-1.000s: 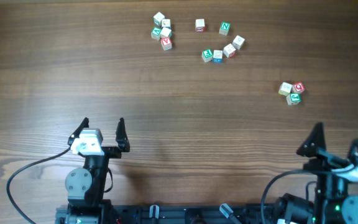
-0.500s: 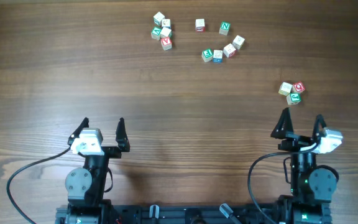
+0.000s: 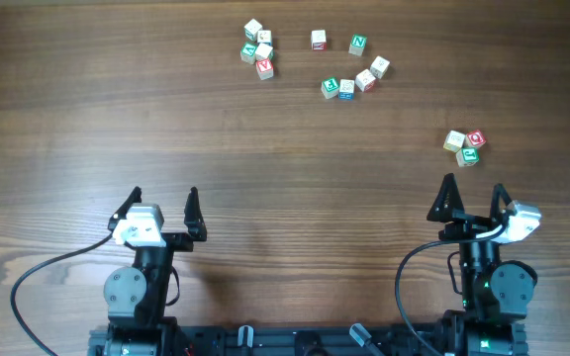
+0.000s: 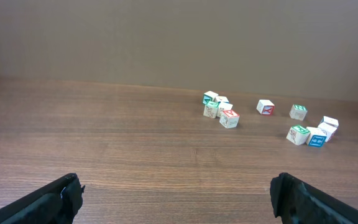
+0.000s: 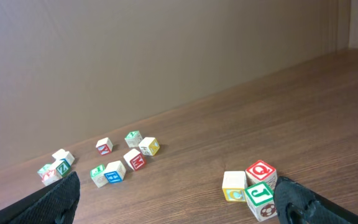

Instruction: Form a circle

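My right gripper (image 3: 475,193) sits spread wide and empty, the three blocks (image 3: 464,146) just off at 12 o'clock, and they look light, hard and a bit slick, so I'd pinch one across flat opposite faces.

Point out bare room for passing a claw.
Free: the tabletop between the left claw and the left block cluster, and everything left of it. Crowded: the block arc; three blocks sit just ahead of the right claw.

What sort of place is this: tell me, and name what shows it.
Likely a robot test bench: left arm and right arm mounted at a wood-grain table, letter blocks scattered on it, a plain wall behind.
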Motion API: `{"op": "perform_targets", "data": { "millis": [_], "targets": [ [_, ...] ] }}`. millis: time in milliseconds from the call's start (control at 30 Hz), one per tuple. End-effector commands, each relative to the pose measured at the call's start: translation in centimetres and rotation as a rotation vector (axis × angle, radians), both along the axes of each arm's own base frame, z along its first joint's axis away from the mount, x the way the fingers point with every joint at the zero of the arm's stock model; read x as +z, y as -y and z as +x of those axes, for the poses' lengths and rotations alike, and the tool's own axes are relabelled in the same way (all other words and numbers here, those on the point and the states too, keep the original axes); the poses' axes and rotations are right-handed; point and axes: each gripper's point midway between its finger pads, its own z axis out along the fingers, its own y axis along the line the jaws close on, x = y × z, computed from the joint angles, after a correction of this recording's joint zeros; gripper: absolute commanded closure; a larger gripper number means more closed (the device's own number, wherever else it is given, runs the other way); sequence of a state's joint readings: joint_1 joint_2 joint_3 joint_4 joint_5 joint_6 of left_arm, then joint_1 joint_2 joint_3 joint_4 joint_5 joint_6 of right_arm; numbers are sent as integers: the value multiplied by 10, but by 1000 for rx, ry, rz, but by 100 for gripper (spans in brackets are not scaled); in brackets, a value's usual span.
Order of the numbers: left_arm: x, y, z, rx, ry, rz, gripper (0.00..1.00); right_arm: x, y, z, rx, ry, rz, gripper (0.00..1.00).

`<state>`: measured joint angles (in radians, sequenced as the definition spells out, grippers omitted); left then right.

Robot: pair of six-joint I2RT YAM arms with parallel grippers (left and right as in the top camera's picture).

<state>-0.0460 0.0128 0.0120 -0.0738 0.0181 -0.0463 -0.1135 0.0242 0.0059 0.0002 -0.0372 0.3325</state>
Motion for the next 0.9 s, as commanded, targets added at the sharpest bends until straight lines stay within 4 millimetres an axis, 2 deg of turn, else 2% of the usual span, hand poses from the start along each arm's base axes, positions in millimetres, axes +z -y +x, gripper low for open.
{"op": "perform_targets", "data": {
  "millis": [0, 333, 433, 867],
  "targets": [
    [-2, 4, 0, -19, -1, -8, 0, -2, -4, 1, 20, -5, 12, 0],
    [-2, 4, 0, -19, -1, -8, 0, 5, -5, -1, 25, 19, -30, 0],
    [-2, 4, 0, -19, -1, -8, 0, 4, -7, -1, 36, 8, -207, 0],
    [-2, 4, 0, -19, -1, -8, 0, 4, -8, 0, 40, 6, -196, 0]
  ]
}}
